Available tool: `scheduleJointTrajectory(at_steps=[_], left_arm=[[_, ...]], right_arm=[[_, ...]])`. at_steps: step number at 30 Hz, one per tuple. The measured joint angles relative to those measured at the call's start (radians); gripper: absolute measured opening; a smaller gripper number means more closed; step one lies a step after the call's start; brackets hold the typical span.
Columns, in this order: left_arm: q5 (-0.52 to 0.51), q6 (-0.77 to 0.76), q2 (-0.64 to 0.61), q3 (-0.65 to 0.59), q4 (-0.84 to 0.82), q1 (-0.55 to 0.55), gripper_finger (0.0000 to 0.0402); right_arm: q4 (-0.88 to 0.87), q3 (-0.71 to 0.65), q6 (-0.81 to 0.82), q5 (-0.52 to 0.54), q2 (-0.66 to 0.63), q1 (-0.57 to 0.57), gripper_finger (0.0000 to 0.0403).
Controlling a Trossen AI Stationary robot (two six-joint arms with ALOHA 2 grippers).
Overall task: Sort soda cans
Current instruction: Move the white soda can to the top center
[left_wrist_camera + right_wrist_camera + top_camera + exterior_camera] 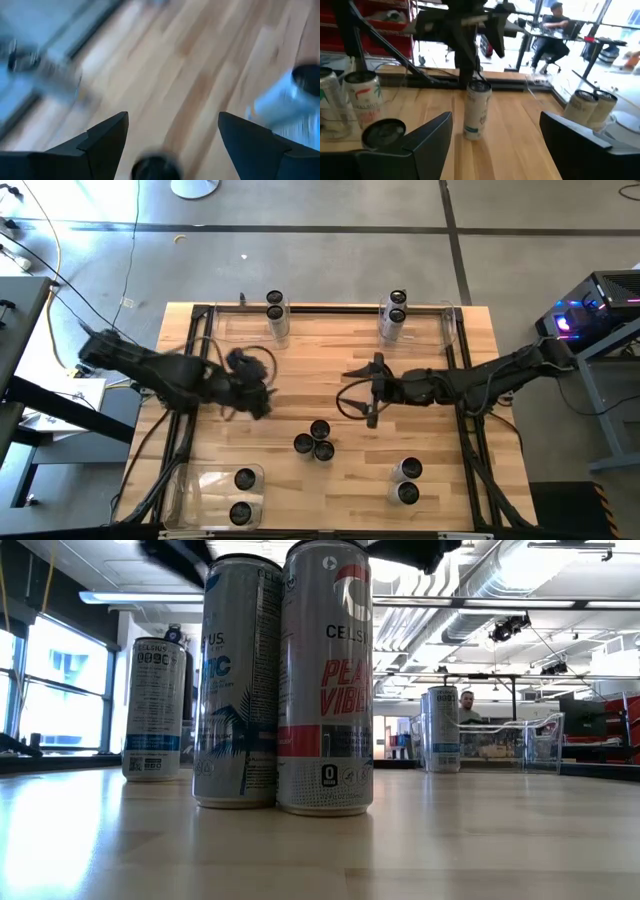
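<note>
Soda cans stand in groups on the wooden table: three in the middle (316,441), two at the far left (275,307), two at the far right (397,308), two at the near right (408,481), and two inside a clear bin at the near left (242,495). One more can (477,110) stands alone left of centre, right under my left arm. My left gripper (258,395) hangs open over the table's left half; a can top (155,167) shows low between its fingers, apart from them. My right gripper (350,390) is open at mid-table, pointing toward the left edge, with nothing between its fingers.
A clear bin (447,325) stands at the far right around the cans there. Black frame rails (470,430) run along the table's sides and back. Bare wood lies between the can groups. A person (555,30) sits in the room beyond the table.
</note>
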Motion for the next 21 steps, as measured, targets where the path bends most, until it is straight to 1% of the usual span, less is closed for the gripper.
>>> scheduleJointTrajectory(at_steps=[3, 4, 5, 7, 10, 13, 16, 21], left_arm=[[0.054, -0.157, -0.080, -0.002, -0.199, -0.048, 0.0303], [0.063, -0.211, -0.104, -0.008, -0.241, -0.074, 0.0303], [0.064, -0.256, -0.127, -0.020, -0.269, -0.104, 0.0303], [0.064, -0.320, -0.165, -0.067, -0.274, -0.169, 0.0303], [0.058, -0.382, -0.195, -0.156, -0.231, -0.245, 0.0303], [0.040, -0.436, -0.194, -0.258, -0.169, -0.289, 0.0303], [0.033, -0.499, -0.188, -0.371, -0.073, -0.305, 0.0303], [0.020, -0.517, -0.184, -0.536, 0.115, -0.308, 0.0303]], right_arm=[[-0.012, 0.000, 0.018, -0.001, 0.000, -0.006, 0.0296], [-0.015, 0.000, 0.021, -0.001, 0.001, -0.006, 0.0296], [-0.015, 0.000, 0.028, -0.001, 0.003, -0.006, 0.0296], [-0.021, 0.000, 0.038, -0.003, 0.004, -0.006, 0.0296], [-0.032, 0.000, 0.053, -0.003, 0.004, -0.006, 0.0296], [-0.036, 0.000, 0.061, -0.003, 0.004, -0.006, 0.0296], [-0.035, 0.000, 0.061, -0.003, 0.004, -0.006, 0.0296], [-0.035, 0.000, 0.061, -0.003, 0.004, -0.006, 0.0296]])
